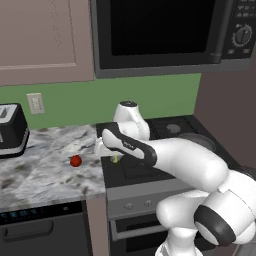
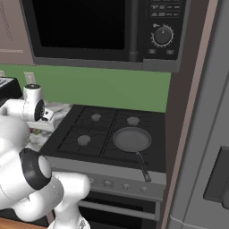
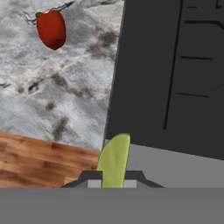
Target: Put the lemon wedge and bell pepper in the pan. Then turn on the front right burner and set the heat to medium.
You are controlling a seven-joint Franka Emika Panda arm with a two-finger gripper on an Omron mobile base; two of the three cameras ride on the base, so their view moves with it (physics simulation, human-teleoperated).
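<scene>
Gripping the lemon wedge (image 3: pixel 114 159) between my closed jaws, I have it lifted off the marble surface (image 1: pixel 45 165) and hanging near the seam where that surface meets the black cooktop (image 2: pixel 71 134). My gripper (image 1: pixel 116 158) sits low over that left edge of the stove, with the wedge showing as a pale yellow-green sliver beneath my wrist. I hold it by its narrow sides, I judge, so it can drop cleanly once I let go.

The bell pepper (image 1: pixel 75 161) lies on the surface to my left, well apart from the stove, waiting its turn. The pan (image 2: pixel 132 139) sits on the front right burner, its dark handle (image 2: pixel 143 166) pointing toward the stove's front edge.

Between me and the pan lie the left burners and raised grates, so I judge I should carry the wedge high enough to clear them. The room above the cooktop looks open; the tall panel (image 2: pixel 192 112) right of the stove limits overshoot.
</scene>
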